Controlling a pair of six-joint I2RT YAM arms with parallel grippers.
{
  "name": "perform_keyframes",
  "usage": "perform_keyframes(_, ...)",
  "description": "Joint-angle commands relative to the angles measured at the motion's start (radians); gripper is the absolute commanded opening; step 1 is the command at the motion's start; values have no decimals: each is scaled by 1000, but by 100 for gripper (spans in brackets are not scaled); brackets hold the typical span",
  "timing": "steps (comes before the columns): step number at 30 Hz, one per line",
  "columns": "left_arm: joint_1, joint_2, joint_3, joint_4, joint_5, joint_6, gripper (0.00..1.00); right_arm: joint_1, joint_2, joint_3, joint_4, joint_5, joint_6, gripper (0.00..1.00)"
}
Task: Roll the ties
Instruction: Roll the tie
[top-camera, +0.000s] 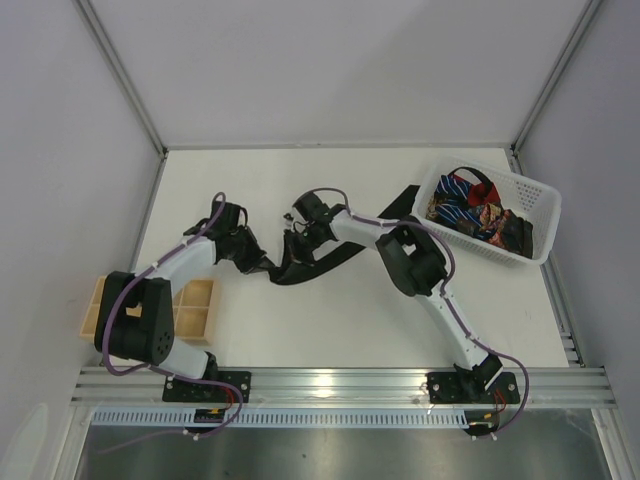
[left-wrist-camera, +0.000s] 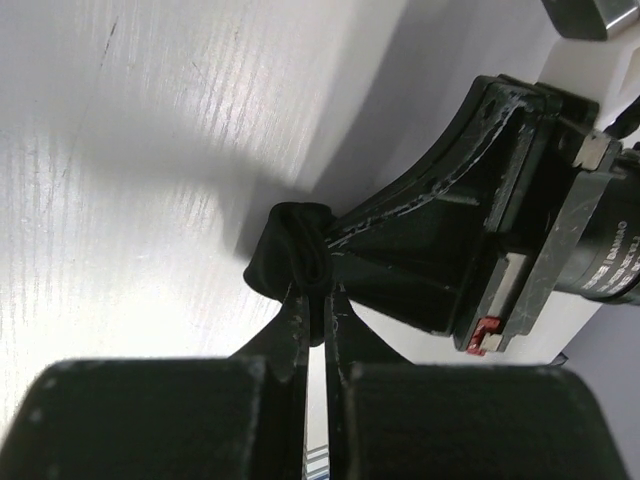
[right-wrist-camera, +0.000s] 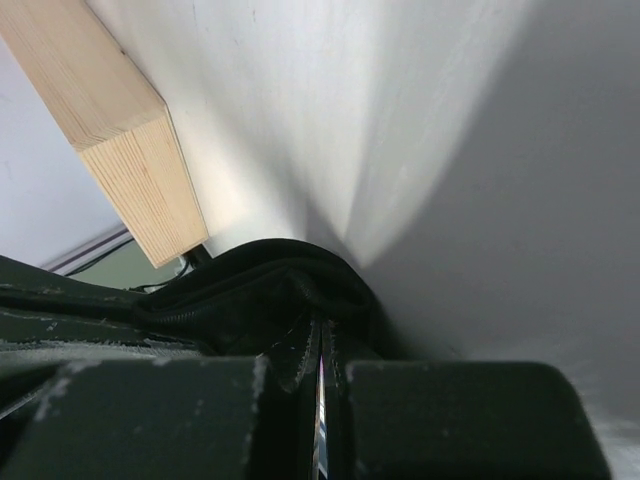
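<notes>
You have the white table (top-camera: 350, 330) in front of you. At its far right corner stands the white basket (top-camera: 541, 214), with a heap of striped, red and patterned ties (top-camera: 470, 208) inside it. The wooden tray (top-camera: 196, 306) sits at the near left edge, partly under the left arm. The black tie (top-camera: 332, 260) lies across the middle of the table. It runs on a slant from a pointed end close to the basket down toward the left, passing under the right arm on the way. Your two claws meet at its lower left stretch, close together. The left claw (top-camera: 268, 268) reaches in from the left, and the wrist view shows it (left-wrist-camera: 318, 300) clenched on a small bunched fold of the tie (left-wrist-camera: 292, 245), which bulges out just past the fingertips. The right claw (top-camera: 296, 248) comes down just beside it from the far side. Its own view shows it (right-wrist-camera: 320, 335) pinched tight with black tie fabric (right-wrist-camera: 290, 275) mounded right at the fingertips, and the tray's corner (right-wrist-camera: 130, 140) stands beyond.
</notes>
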Motion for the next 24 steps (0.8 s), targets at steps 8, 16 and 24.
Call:
perform_keyframes(8, 4, -41, 14, 83, 39, 37, 0, -123, -71, 48, -163, 113, -164, 0)
perform_keyframes(16, 62, -20, -33, 121, 59, 55, 1, -140, -84, 36, -197, 153, -197, 0)
perform_keyframes(24, 67, 3, -59, 172, 126, 70, 0, -144, -26, 85, -180, 165, -157, 0)
